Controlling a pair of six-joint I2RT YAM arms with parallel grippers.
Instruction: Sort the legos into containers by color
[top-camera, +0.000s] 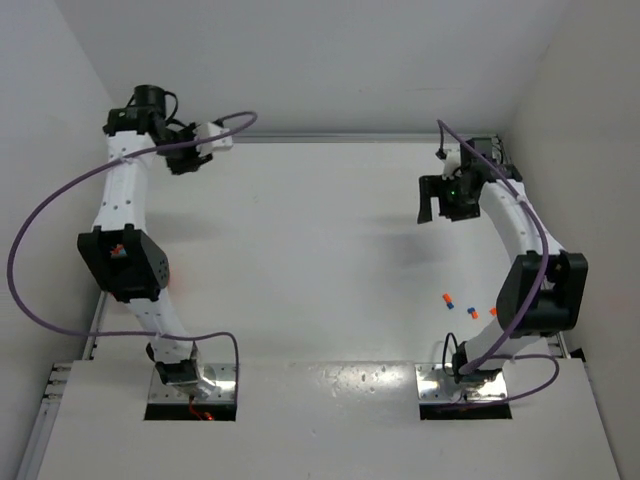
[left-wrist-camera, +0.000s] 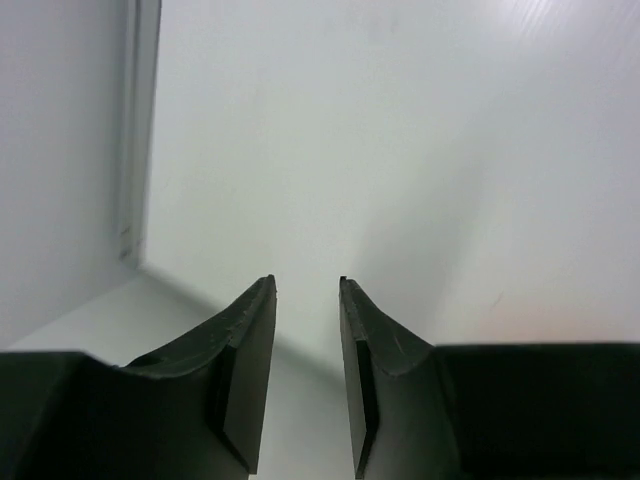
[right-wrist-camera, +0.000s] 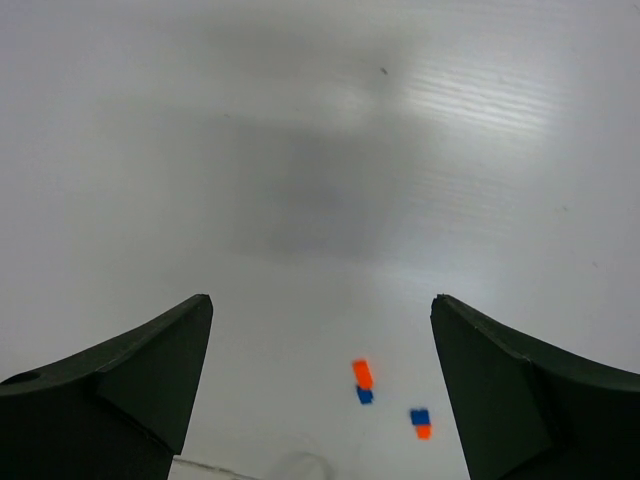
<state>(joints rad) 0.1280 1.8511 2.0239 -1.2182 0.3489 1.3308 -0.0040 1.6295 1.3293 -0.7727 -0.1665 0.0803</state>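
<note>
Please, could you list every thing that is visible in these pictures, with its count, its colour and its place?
legos: four, two orange and two blue, in two orange-and-blue pairs on the table in front of the right arm's base.
orange speck: one, orange, beside the right arm's elbow; perhaps another lego, too small to tell.
table: one, white, under everything.
walls: white, around the table.
cables: two, purple, one along each arm.
left gripper: one, black, slightly open, empty, at the far left corner.
right gripper: one, black, wide open, empty, above the table beyond the legos.
</note>
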